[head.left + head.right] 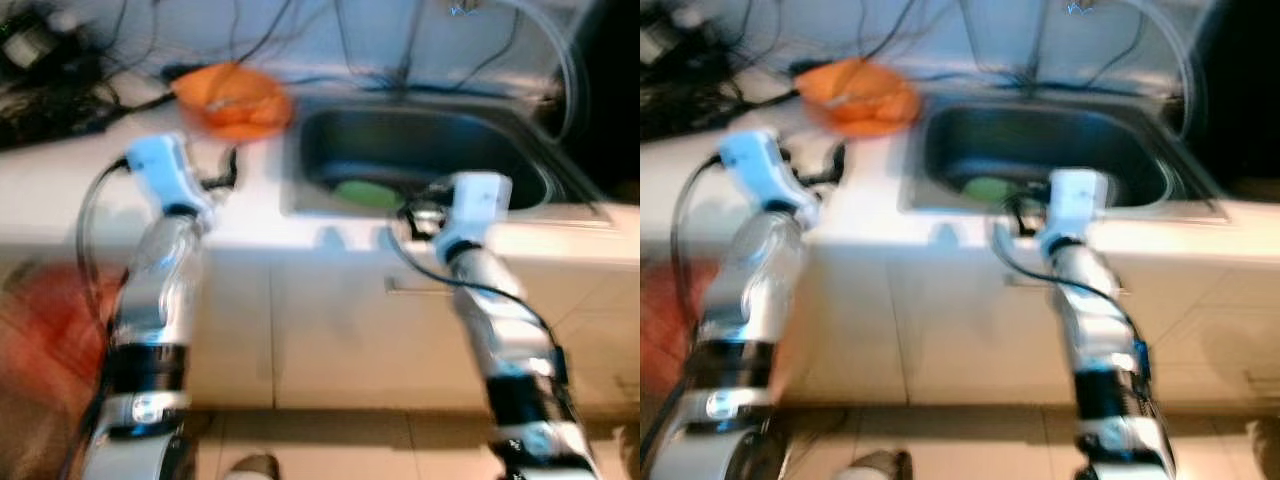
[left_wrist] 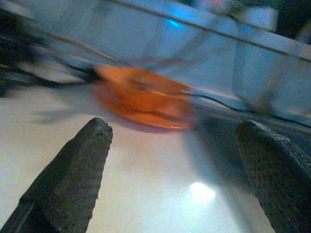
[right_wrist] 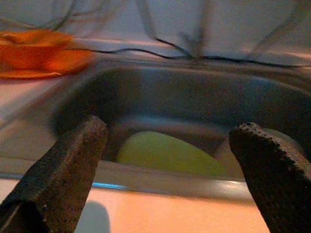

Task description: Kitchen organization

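Both grippers gaped wide, empty: left gripper (image 2: 170, 184) short of the shallow orange plastic dish (image 2: 143, 99), right gripper (image 3: 165, 179) facing the steel sink (image 3: 146, 87). Pale green rounded plate (image 3: 165, 154) lay just beyond the right fingertips; probably light, stiff, slick, so best pinched at its rim.

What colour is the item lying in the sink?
Yellow-green item, lying in the sink; clearest in the right wrist view.

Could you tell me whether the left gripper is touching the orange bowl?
Apart. In the left wrist view, bare counter lies between the open left gripper and the orange bowl.
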